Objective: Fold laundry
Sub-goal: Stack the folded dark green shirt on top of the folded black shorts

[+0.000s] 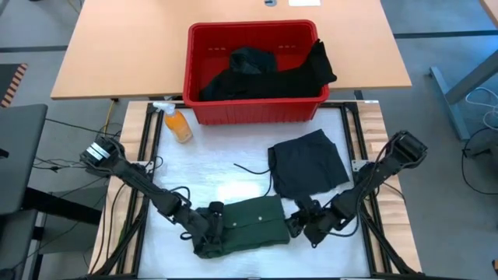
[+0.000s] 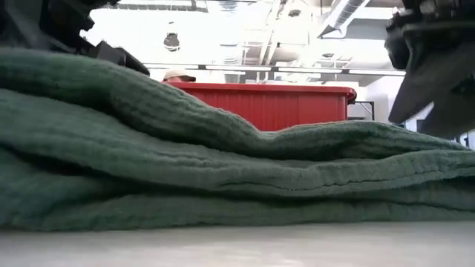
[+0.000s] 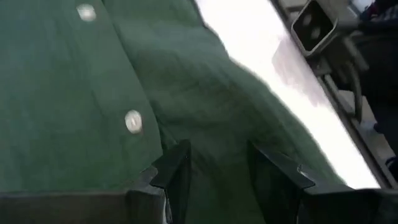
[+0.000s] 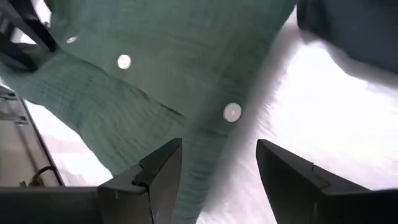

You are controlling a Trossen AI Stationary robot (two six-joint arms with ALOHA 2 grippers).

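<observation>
I have the green shirt lying folded near the front edge of the table, at about 6 o'clock from the centre in the overhead view. Its long axis runs from 9 to 3 o'clock, straight across between my two arms.

My left gripper sits at the shirt's 9 o'clock end. Its wrist camera looks down on green cloth and a white button, and the fingers stand partly apart over the fabric; I cannot tell whether any cloth is pinched between them.

My right gripper sits at the 3 o'clock end, at the hem. Its fingers are spread wide with the shirt edge lying between them.

So each arm has one short end, and I judge the next fold will go along that long axis.

The black garment lies folded at about 1 o'clock from the shirt, close by the right arm. More dark clothes wait in the red basket at 12 o'clock.
</observation>
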